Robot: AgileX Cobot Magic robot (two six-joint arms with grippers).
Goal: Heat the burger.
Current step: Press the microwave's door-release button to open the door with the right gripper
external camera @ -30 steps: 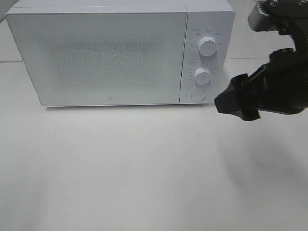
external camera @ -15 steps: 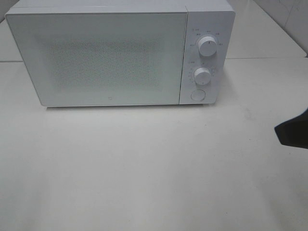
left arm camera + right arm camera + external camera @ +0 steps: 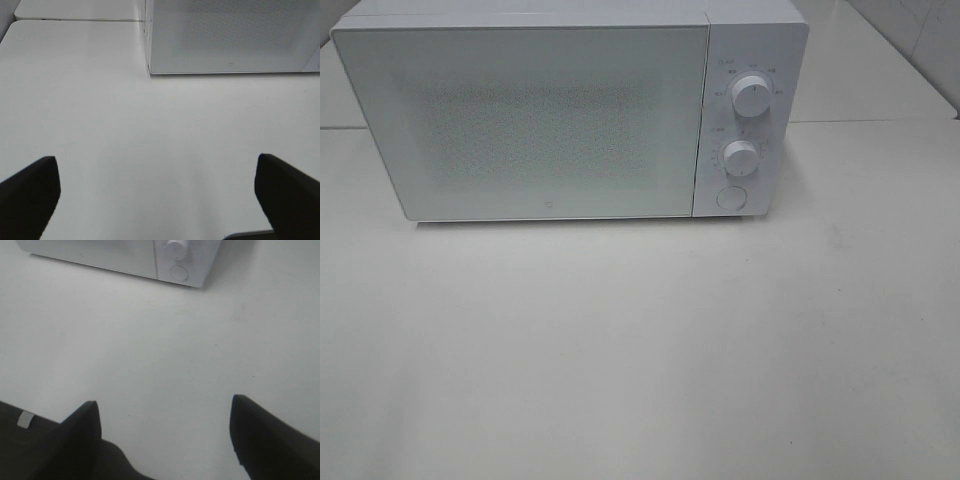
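Observation:
The burger is out of view in every frame. A white microwave [image 3: 570, 110] stands at the back of the table with its door shut; it also shows in the left wrist view [image 3: 235, 35] and the right wrist view [image 3: 125, 255]. Two round knobs [image 3: 752, 97] and a round button [image 3: 731, 198] sit on its right panel. My left gripper [image 3: 157, 192] is open over bare table, short of the microwave's front left corner. My right gripper [image 3: 162, 432] is open too, over bare table in front of the microwave's control panel. Neither gripper appears in the exterior high view.
The white table [image 3: 640, 350] spreads in front of the microwave. A seam between tabletops runs behind the microwave on both sides [image 3: 880, 121]. A tiled wall shows at the far right corner [image 3: 930, 40].
The right arm, which was beside the microwave's control panel a second ago, has withdrawn to the right and left the exterior high view. The microwave has not moved.

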